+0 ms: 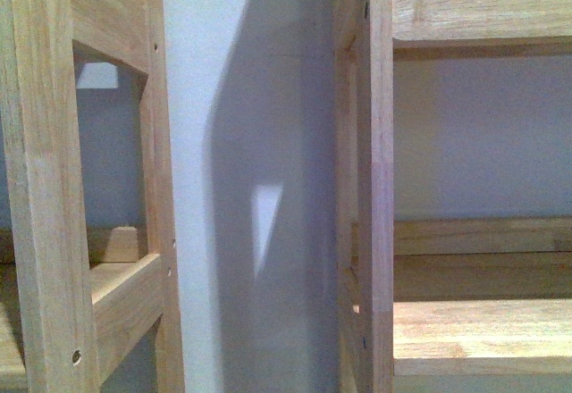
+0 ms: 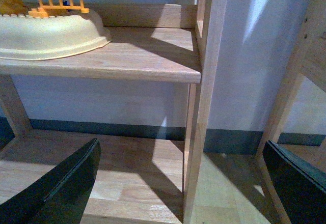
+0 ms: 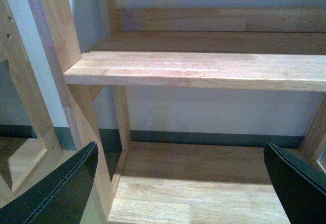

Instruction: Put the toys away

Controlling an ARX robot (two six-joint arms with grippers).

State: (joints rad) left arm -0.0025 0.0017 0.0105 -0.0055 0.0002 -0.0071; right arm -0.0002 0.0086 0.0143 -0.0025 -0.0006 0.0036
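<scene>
In the left wrist view a cream toy [image 2: 56, 38] stands on the upper shelf board [image 2: 137, 56]. Parts of it show on top: an orange plastic fence [image 2: 60, 2] and an orange-yellow shape [image 2: 10, 0] cut off by the frame edge. What that shape is I cannot tell. My left gripper [image 2: 183, 183] hangs open in front of the shelf's upright post [image 2: 204, 96], lower than the toy, with nothing between its black fingers [image 2: 61, 188]. My right gripper [image 3: 183, 183] is open too, facing the second shelf unit's lower board [image 3: 204, 183]. The front view shows neither gripper and no toys.
Two light wooden shelf units [image 1: 54, 188] [image 1: 465, 321] stand against a white wall [image 1: 250, 143], a narrow gap between them. The right unit's upper board [image 3: 204, 68] and lower board are bare. A dark baseboard [image 2: 127, 130] runs along the wall.
</scene>
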